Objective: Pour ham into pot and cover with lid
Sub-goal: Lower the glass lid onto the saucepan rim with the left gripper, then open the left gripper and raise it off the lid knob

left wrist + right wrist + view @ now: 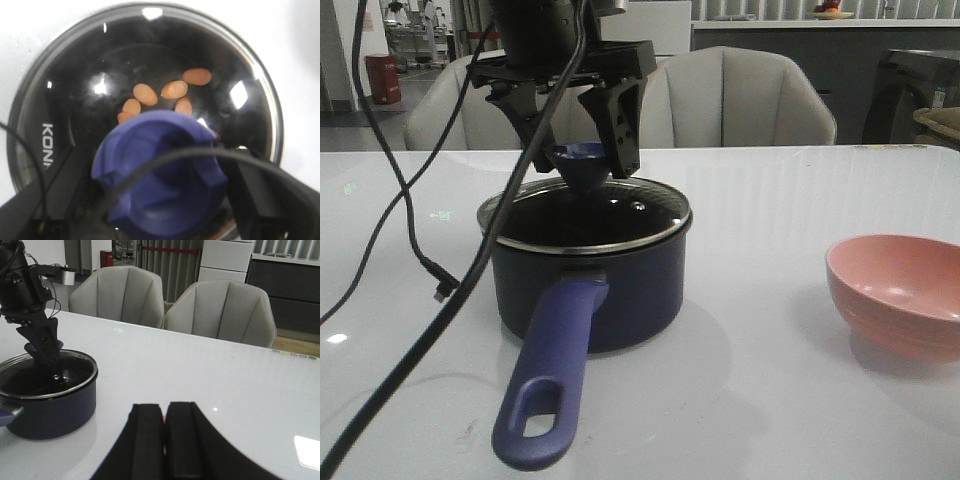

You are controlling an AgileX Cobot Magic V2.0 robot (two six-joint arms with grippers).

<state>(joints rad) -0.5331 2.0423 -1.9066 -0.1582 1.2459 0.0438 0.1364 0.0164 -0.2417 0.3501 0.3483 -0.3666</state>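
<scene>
Pot (590,285): sitting on the white table (770,400), dark body, long purple-blue handle (552,375) pointing toward my front camera

Lid (585,218): seated flat on the pot's rim, silver edge all round, glass clear enough to see through

Ham (174,89): inside the pot, under the glass (my left wrist camera counts a handful of orange-pink slices on the dark floor, a couple partly hidden by the knob)

Knob (580,165): purple-blue funnel, upright at the lid's centre

My left gripper (582,152): straight above the pot, one finger (625,125) on each side of the knob, spread wider than it, and I cannot tell whether either pad touches

My right gripper (164,440): low over bare table, well off to the pot's side, fingers pressed together with nothing between them

Pink bowl (900,293): on the table to the pot's right, well apart from it, looks empty from the front
</scene>
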